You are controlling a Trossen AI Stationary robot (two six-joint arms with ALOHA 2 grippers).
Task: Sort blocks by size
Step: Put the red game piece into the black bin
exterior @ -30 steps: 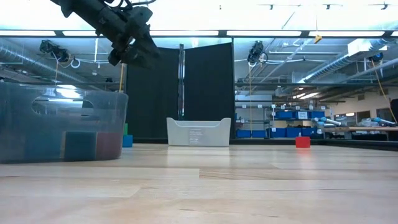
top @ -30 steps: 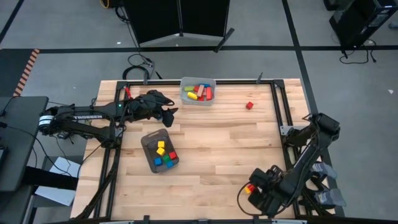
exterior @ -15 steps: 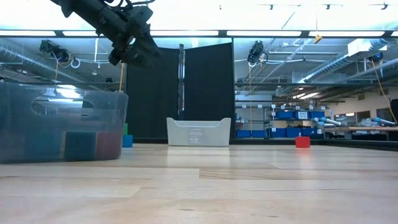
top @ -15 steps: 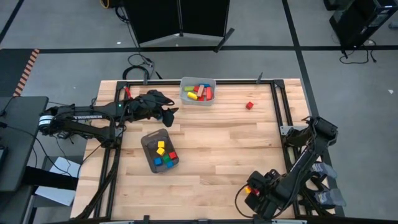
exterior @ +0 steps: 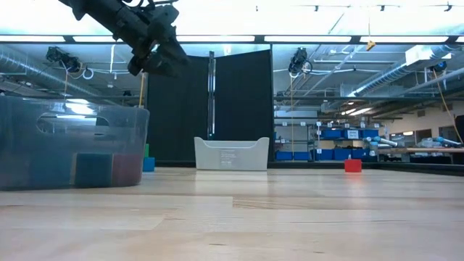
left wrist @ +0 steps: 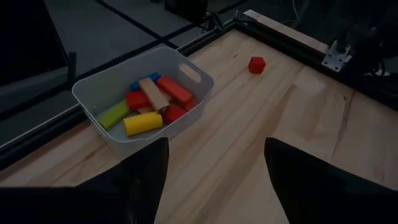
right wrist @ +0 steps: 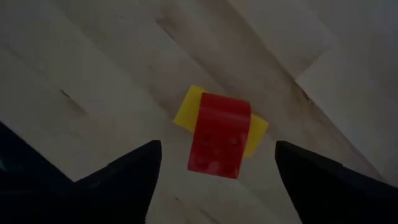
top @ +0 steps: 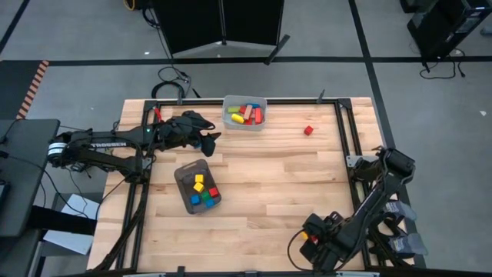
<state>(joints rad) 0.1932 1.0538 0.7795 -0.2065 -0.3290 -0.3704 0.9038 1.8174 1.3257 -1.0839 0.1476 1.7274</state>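
Observation:
A red block [right wrist: 219, 134] lies on a yellow block [right wrist: 186, 112] on the table near its near right corner; the pair also shows in the high view [top: 310, 235]. My right gripper [right wrist: 214, 177] is open above them, one finger on either side, touching neither. My left gripper [top: 209, 139] is open and empty, held high over the table's far left; it also shows in the low view [exterior: 156, 54]. A light bin [left wrist: 186, 102] holds several longer blocks. A dark tray [top: 184, 173] holds several small cubes. A red cube [top: 308, 131] lies alone at the far right.
The bin [top: 244, 123] stands at the far edge's middle and the tray left of centre. In the low view a blue block [exterior: 148, 164] with something green above it shows behind the tray [exterior: 72, 145]. Metal rails [top: 346, 131] frame the table. Bare wood lies in the middle.
My right arm has drawn a little toward the table's near edge, its gripper staying open over the red and yellow blocks. The blocks have not moved.

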